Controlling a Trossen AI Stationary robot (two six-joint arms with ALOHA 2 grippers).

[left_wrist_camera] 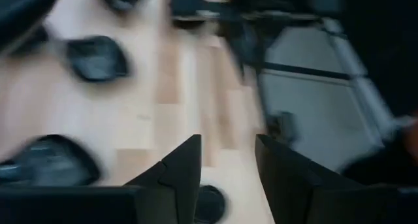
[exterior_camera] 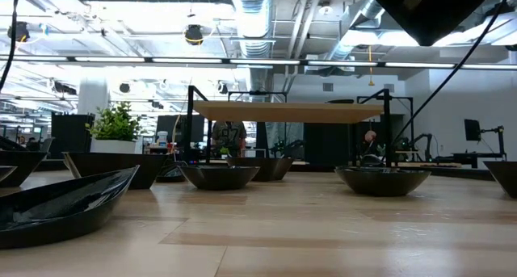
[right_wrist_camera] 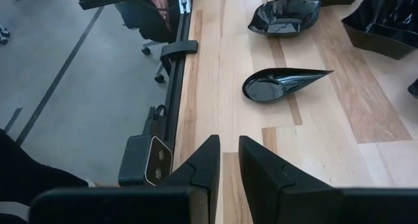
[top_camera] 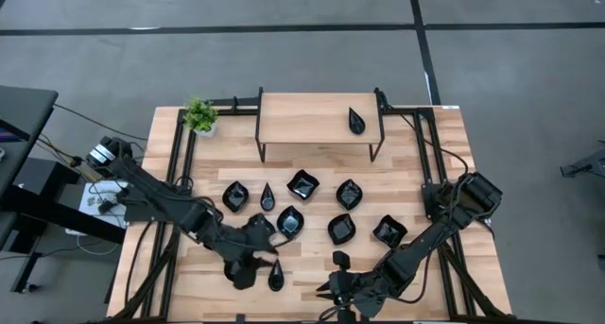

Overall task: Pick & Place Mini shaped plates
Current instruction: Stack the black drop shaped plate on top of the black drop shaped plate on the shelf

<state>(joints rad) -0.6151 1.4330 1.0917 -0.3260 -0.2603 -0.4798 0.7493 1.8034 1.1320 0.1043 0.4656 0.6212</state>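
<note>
Several glossy black mini plates (top_camera: 302, 184) rest flat on the wooden table between the shelf and the near edge. One teardrop plate (top_camera: 355, 120) lies on the raised shelf. Another teardrop plate (top_camera: 275, 279) (right_wrist_camera: 281, 83) lies near the near edge. My left gripper (top_camera: 262, 255) (left_wrist_camera: 228, 165) hovers just left of and above that plate, open, with nothing between its fingers. My right gripper (top_camera: 337, 284) (right_wrist_camera: 227, 160) hovers well above the table at the near edge, to the right of the teardrop plate. It is shut with only a slit showing, and it holds nothing.
A small green potted plant (top_camera: 199, 115) stands at the far left corner. The wooden shelf (top_camera: 319, 118) on black legs spans the far middle. Black frame rails (right_wrist_camera: 176, 54) run along the table's edges. Bare wood (top_camera: 312, 258) lies between the two grippers.
</note>
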